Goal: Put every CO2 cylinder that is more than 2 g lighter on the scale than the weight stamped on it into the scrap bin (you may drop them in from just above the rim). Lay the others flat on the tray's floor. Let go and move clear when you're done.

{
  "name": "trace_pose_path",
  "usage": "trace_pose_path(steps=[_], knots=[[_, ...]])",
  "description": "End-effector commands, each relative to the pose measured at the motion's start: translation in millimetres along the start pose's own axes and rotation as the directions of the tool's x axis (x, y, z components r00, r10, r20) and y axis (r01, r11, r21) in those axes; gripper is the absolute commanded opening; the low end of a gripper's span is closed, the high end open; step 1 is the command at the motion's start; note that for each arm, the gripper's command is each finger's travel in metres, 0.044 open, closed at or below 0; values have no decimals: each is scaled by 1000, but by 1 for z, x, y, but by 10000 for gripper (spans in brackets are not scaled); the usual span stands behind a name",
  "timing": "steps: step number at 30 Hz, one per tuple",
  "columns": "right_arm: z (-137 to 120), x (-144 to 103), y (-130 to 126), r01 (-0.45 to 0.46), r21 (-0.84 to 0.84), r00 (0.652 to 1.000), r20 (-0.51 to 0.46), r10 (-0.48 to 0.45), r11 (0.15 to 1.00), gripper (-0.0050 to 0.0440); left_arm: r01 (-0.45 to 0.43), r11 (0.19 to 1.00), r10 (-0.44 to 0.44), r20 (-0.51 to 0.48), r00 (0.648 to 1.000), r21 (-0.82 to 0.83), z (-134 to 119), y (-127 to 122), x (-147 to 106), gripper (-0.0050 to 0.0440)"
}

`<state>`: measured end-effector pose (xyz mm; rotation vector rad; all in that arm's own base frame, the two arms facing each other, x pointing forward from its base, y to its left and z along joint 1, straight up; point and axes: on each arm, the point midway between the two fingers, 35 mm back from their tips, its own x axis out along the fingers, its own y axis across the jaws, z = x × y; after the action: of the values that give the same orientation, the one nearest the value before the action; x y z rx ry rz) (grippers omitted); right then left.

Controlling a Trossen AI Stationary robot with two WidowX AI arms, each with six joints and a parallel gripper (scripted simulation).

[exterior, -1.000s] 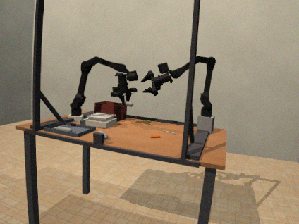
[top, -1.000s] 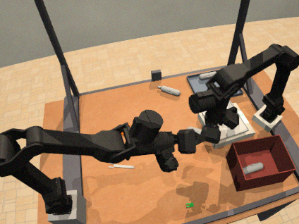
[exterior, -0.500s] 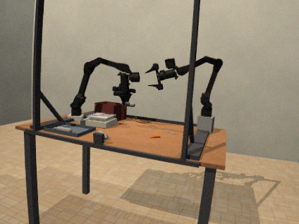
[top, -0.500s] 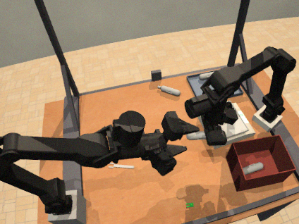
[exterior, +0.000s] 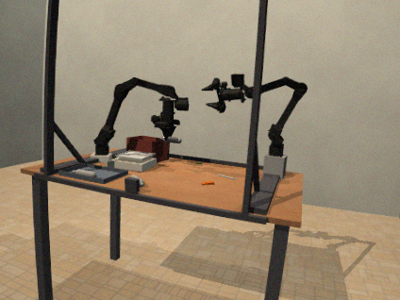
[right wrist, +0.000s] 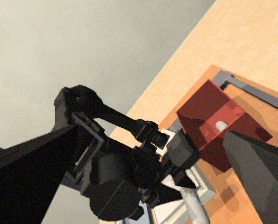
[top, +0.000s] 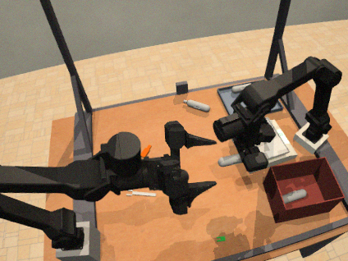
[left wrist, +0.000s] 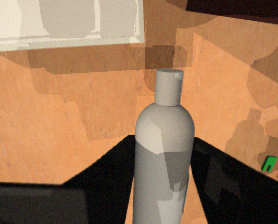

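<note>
Gripper of the left arm (top: 250, 160) (exterior: 167, 137) (left wrist: 164, 142) (right wrist: 181, 187) clamped on a raised CO2 cylinder (top: 230, 161) (exterior: 175, 140) (left wrist: 165, 160) (right wrist: 195, 206)

Left and right follow the top view, with far at its upper edge. The fingers press the cylinder from both sides, above the table and just beside the near-left corner of the scale (top: 289, 156) (exterior: 134, 164) (left wrist: 90, 44) (right wrist: 202, 192). Its long axis runs left to right, about level, neck to the right and rounded base to the left. It is plain pale grey, with a domed shoulder and a short, narrow neck; no stamped figure can be read.

The right gripper (top: 215, 162) (exterior: 205, 96) (right wrist: 151, 135) hangs to the left, fingers wide apart, nothing between them.

Near right, the dark red scrap bin (top: 272, 195) (exterior: 148, 144) (left wrist: 235, 9) (right wrist: 200, 110) has one cylinder lying inside (top: 295, 195) (right wrist: 220, 126). Far right, the blue tray (top: 225, 101) (exterior: 106, 176) holds another, lying flat (top: 240, 88) (exterior: 85, 173). Left of the tray, a loose cylinder (top: 198, 105) (exterior: 140, 181) lies on the table, neck leftward, near a dark block (top: 181, 87) (exterior: 132, 185). Farther left are an orange object (top: 146, 150) (exterior: 208, 183) and a slim white tool (top: 144, 194) (exterior: 227, 176); a green clip (top: 221, 239) (exterior: 199, 163) (left wrist: 269, 164) lies on the near side.
</note>
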<state>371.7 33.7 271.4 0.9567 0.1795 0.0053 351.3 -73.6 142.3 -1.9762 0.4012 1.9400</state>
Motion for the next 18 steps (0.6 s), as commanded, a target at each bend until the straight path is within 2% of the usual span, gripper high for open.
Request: trace_pose_path(steps=[1,6,12,14,18], knots=[[15,-18,7,-29,-213,998,49,40,977,440,0,999,-1,-28,1000,-33,-4,-2,-10,-50],[26,-32,10,-18,-429,994,91,63,903,440,1,999,-2,-30,1000,-37,-4,-2,-11,-50],[39,-51,15,23,-652,985,143,94,758,440,2,999,-3,-32,999,-37,-4,-2,-12,-50],[39,-51,15,23,-652,985,143,94,758,440,2,999,-3,-32,999,-37,-4,-2,-12,-50],[45,-61,18,57,-750,979,170,110,659,440,2,999,-3,-32,999,-35,-4,-2,-12,-50]])
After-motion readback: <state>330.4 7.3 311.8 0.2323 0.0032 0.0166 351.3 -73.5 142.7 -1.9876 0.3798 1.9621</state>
